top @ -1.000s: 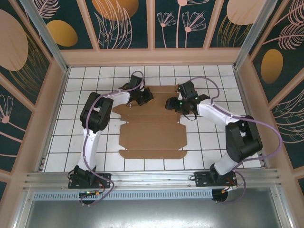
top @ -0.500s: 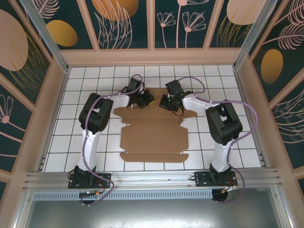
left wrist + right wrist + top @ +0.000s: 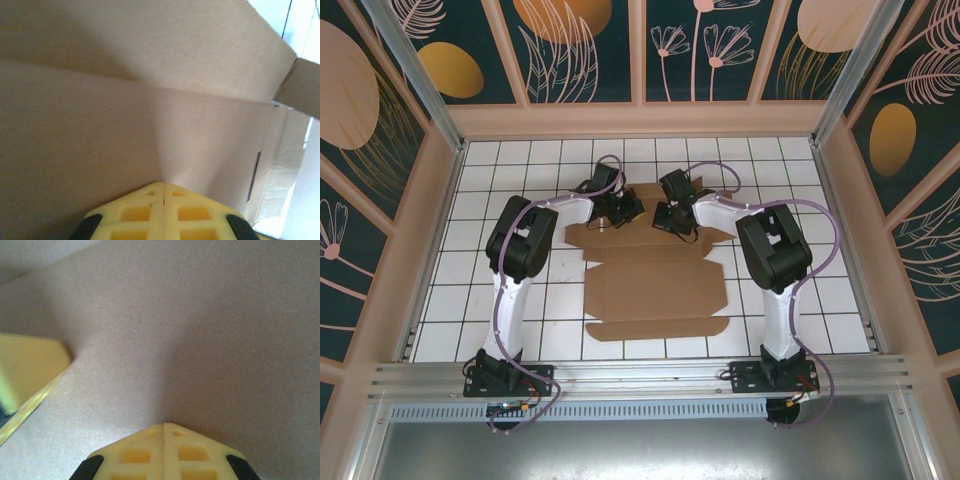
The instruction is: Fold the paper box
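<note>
The paper box [image 3: 655, 285] lies flat in the middle of the table [image 3: 460, 270], looking light and stiff but bendy at its creases, best pushed at its far flap, where the left gripper [image 3: 625, 210] and right gripper [image 3: 670, 215] sit, both shut.

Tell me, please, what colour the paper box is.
The paper box is plain brown, seen best in the top external view.

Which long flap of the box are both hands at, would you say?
The far flap, nearest the back wall; the near flap lies flat, untouched.
</note>
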Robot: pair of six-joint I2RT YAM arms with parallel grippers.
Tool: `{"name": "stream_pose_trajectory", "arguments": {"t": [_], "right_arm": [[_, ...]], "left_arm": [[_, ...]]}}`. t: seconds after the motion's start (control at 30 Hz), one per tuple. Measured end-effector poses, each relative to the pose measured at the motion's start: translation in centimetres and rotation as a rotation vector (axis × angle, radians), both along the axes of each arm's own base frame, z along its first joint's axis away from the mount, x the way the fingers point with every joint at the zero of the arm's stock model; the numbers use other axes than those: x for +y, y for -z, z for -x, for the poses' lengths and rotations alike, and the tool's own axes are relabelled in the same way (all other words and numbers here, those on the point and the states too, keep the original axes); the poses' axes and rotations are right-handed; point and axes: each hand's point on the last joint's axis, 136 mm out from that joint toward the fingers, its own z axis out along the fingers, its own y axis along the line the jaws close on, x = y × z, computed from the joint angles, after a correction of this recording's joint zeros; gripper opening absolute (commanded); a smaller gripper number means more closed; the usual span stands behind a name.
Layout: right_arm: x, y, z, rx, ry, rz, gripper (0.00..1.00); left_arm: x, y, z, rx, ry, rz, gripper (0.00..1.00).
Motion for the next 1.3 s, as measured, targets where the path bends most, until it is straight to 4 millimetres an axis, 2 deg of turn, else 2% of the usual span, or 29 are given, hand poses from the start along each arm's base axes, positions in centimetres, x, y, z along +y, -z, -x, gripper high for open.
{"name": "stream_pose_trajectory", "arguments": {"t": [0.07,0.17,0.23,0.3,0.37,0.43,0.53,0.6,0.7,0.77,0.83,0.97,1.1,1.17,1.2,1.3], "right_arm": [[-1.3,0.0,-0.6,-0.014,0.002,0.035,0.00],[-2.2,0.0,-1.1,-0.025,-0.002,0.050,0.00],[-2.4,-0.1,-0.9,-0.033,-0.012,0.051,0.01],[-2.6,-0.3,-0.5,-0.031,-0.021,0.057,0.06],[-2.8,-0.6,-0.1,-0.031,-0.041,0.077,0.15],[-2.9,-1.3,-0.2,-0.044,-0.063,0.121,0.31],[-2.5,-3.1,-1.1,-0.093,-0.091,0.184,0.59],[-1.9,-4.7,-1.8,-0.135,-0.102,0.217,0.72],[-0.8,-6.4,-2.3,-0.186,-0.126,0.256,0.76],[0.0,-6.6,-2.3,-0.198,-0.144,0.266,0.79],[0.6,-5.8,-2.0,-0.187,-0.161,0.277,0.85],[0.6,-3.0,-1.2,-0.132,-0.188,0.325,0.86],[0.1,-0.3,-0.5,-0.084,-0.210,0.391,0.85],[0.2,-0.3,-0.6,-0.098,-0.218,0.401,0.84],[0.3,-0.2,-0.5,-0.103,-0.224,0.403,0.84],[0.4,-0.1,-0.6,-0.120,-0.240,0.400,0.83]], "left_arm": [[0.7,-0.2,-0.2,-0.012,-0.004,-0.047,0.00],[2.0,-1.2,-0.8,-0.054,-0.017,-0.116,0.02],[3.0,-3.0,-1.5,-0.099,-0.030,-0.150,0.09],[3.9,-5.1,-2.2,-0.154,-0.042,-0.172,0.17],[4.7,-7.8,-3.0,-0.213,-0.056,-0.193,0.30],[5.6,-10.8,-4.2,-0.287,-0.081,-0.210,0.39],[7.0,-14.4,-5.2,-0.367,-0.120,-0.225,0.43],[8.0,-15.6,-5.7,-0.391,-0.142,-0.234,0.43],[9.4,-16.0,-6.3,-0.394,-0.169,-0.249,0.43],[10.1,-15.7,-6.3,-0.379,-0.177,-0.260,0.43],[10.7,-15.3,-6.5,-0.367,-0.185,-0.267,0.43],[10.9,-14.7,-6.6,-0.349,-0.184,-0.282,0.45],[11.2,-14.3,-6.8,-0.346,-0.179,-0.315,0.54],[11.5,-14.2,-7.0,-0.349,-0.176,-0.330,0.59],[11.7,-14.1,-7.0,-0.348,-0.175,-0.339,0.66],[12.6,-13.4,-7.4,-0.339,-0.172,-0.357,0.71]]}}
